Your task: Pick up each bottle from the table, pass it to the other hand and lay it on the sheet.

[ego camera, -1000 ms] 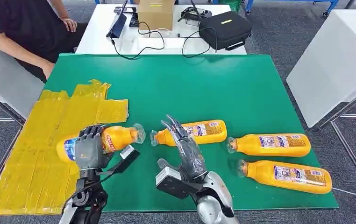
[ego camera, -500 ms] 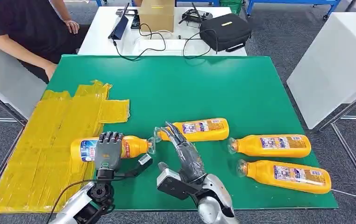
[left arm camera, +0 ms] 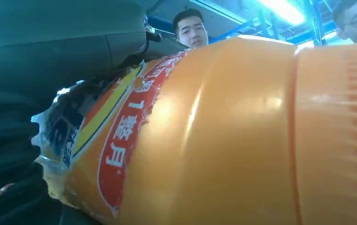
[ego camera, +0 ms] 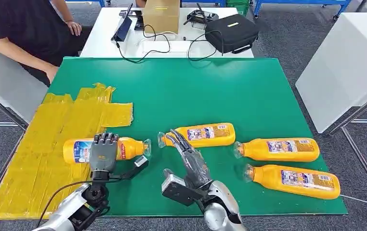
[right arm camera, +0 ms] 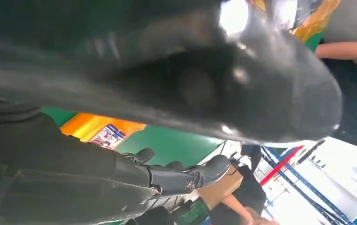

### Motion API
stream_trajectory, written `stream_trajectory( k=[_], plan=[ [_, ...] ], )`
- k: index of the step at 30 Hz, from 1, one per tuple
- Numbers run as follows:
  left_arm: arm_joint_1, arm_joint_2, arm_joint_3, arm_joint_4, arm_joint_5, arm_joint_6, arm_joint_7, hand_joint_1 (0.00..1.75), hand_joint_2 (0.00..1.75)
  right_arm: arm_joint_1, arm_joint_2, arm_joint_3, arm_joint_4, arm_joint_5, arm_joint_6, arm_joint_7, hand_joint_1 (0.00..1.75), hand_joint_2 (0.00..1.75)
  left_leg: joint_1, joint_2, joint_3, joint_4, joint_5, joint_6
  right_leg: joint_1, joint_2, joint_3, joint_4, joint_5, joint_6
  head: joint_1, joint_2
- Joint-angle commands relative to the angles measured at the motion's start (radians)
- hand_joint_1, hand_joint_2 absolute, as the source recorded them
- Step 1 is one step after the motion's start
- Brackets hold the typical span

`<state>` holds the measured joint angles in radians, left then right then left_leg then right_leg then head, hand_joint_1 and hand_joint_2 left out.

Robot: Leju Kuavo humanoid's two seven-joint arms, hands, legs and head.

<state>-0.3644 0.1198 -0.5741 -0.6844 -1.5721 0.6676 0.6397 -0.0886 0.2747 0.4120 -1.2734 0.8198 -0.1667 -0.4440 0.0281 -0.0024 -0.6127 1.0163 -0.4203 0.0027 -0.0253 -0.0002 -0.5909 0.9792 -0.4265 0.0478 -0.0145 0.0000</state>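
My left hand (ego camera: 103, 152) grips an orange bottle (ego camera: 129, 148) around its middle, holding it level over the edge of the yellow sheet (ego camera: 37, 183), cap toward the right. Close up, the left wrist view shows that bottle (left arm camera: 223, 140) with its red and blue label. Fingers stretched and apart, my right hand (ego camera: 190, 158) holds nothing and points at the cap end of a second bottle (ego camera: 205, 134) lying on the green table (ego camera: 196, 91). Its dark fingers (right arm camera: 176, 176) appear in the right wrist view. Two more bottles (ego camera: 278, 149) (ego camera: 292, 181) lie to the right.
A person in a black shirt (ego camera: 22, 29) sits at the table's far left corner. Behind the green table, a white table (ego camera: 104, 38) carries a cardboard box (ego camera: 161, 14), a black bag (ego camera: 232, 30) and cables. A white cabinet (ego camera: 350, 57) stands at the right.
My left hand lowered the bottle, and the bottle now lies level. The right hand has hardly moved.
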Motion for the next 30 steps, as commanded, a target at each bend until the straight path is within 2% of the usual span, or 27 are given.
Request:
stream_trajectory(
  k=[1,4,5,8,11,13,15,20,23,26,27,28,29,30],
  plan=[
    [-0.021,0.052,-0.058,0.113,0.001,0.031,0.058,0.00,0.00,-0.057,-0.022,0.009,0.100,-0.004,0.010,-0.002,0.00,0.00,0.000,0.004,0.003,-0.002,0.000,0.001,0.000,0.003,0.002,-0.001,0.001,-0.003,0.000,0.000],
    [-0.039,0.055,-0.033,0.149,0.001,0.031,0.058,0.00,0.00,-0.077,-0.017,0.017,0.151,-0.009,0.003,-0.011,0.00,0.00,0.000,0.005,0.003,-0.002,0.000,0.002,0.001,0.005,0.001,-0.002,0.002,-0.005,0.000,0.000],
    [-0.051,0.058,-0.029,0.176,0.001,0.031,0.058,0.00,0.00,-0.080,-0.017,0.022,0.163,-0.011,0.000,-0.015,0.00,0.00,0.000,0.002,0.002,-0.001,0.001,0.000,0.001,0.003,0.001,-0.001,0.001,-0.002,0.000,0.000],
    [-0.007,0.087,0.025,0.110,0.001,0.031,0.058,0.00,0.00,-0.064,-0.021,0.028,0.179,-0.012,-0.012,-0.025,0.00,0.00,0.000,0.003,0.003,-0.002,0.001,0.000,0.000,0.003,0.001,-0.001,0.001,-0.002,0.000,0.000],
    [0.027,0.123,0.047,0.060,0.001,0.031,0.058,0.00,0.00,-0.061,-0.023,0.026,0.189,-0.012,-0.012,-0.029,0.00,0.00,0.000,0.006,0.004,-0.003,0.002,0.001,0.001,0.006,0.002,-0.002,0.001,-0.004,0.000,0.000],
    [0.051,0.182,0.073,-0.049,0.001,0.031,0.058,0.00,0.00,-0.042,-0.023,0.023,0.173,-0.012,-0.011,-0.029,0.00,0.00,0.000,0.005,0.003,-0.002,0.001,0.000,0.001,0.005,0.001,-0.001,0.001,-0.003,0.000,0.000],
    [0.067,0.203,0.111,-0.097,0.001,0.031,0.058,0.00,0.00,-0.022,-0.027,0.020,0.151,-0.006,-0.011,-0.028,0.00,0.00,0.000,0.005,0.002,-0.001,0.001,0.000,0.001,0.005,0.000,0.000,0.001,-0.003,0.000,0.000],
    [0.082,0.211,0.121,-0.171,0.001,0.031,0.058,0.00,0.00,-0.024,-0.024,0.000,0.124,0.009,-0.004,-0.005,0.00,0.00,0.001,0.001,-0.002,-0.001,0.001,0.000,0.002,0.001,-0.004,0.000,-0.001,-0.003,0.000,0.000],
    [0.036,0.203,0.123,-0.185,0.001,0.031,0.058,0.00,0.00,-0.054,-0.016,-0.015,0.130,0.015,0.006,0.016,0.00,0.00,0.002,-0.001,-0.007,0.001,0.002,0.000,0.002,-0.002,-0.007,0.001,0.000,-0.002,0.000,0.000],
    [0.094,0.191,0.177,-0.387,0.001,0.031,0.058,0.00,0.00,-0.044,-0.016,-0.024,0.107,0.022,0.008,0.035,0.00,0.00,0.001,-0.002,-0.008,0.001,0.002,0.001,0.002,-0.003,-0.008,0.002,-0.001,-0.003,0.000,0.000],
    [0.206,0.068,0.324,-0.625,0.001,0.031,-0.071,0.00,0.00,-0.024,-0.019,-0.040,0.080,0.025,0.000,0.044,0.00,0.00,0.001,-0.002,-0.009,0.001,0.002,0.001,0.002,-0.002,-0.008,0.001,-0.001,-0.002,0.000,0.000],
    [0.251,-0.111,0.618,-0.724,0.106,0.031,-0.420,0.00,0.00,-0.008,-0.019,-0.058,0.058,0.025,-0.001,0.044,0.00,0.00,0.001,-0.001,-0.008,0.001,0.001,0.001,0.002,-0.001,-0.008,0.002,-0.001,-0.003,0.000,0.000],
    [0.216,-0.280,0.890,-0.683,0.203,0.031,-0.797,0.00,0.00,0.008,-0.020,-0.074,0.037,0.033,-0.001,0.049,0.00,0.00,0.000,-0.004,-0.009,0.001,0.002,0.001,0.001,-0.003,-0.008,0.001,-0.001,-0.001,0.001,0.000],
    [0.176,-0.326,0.936,-0.555,0.569,0.031,-1.151,0.00,0.00,0.029,-0.021,-0.099,0.010,0.040,-0.001,0.057,0.00,0.00,0.000,-0.007,-0.009,0.001,0.001,0.003,0.000,-0.007,-0.006,0.001,-0.003,-0.001,0.000,0.000]
  ],
)
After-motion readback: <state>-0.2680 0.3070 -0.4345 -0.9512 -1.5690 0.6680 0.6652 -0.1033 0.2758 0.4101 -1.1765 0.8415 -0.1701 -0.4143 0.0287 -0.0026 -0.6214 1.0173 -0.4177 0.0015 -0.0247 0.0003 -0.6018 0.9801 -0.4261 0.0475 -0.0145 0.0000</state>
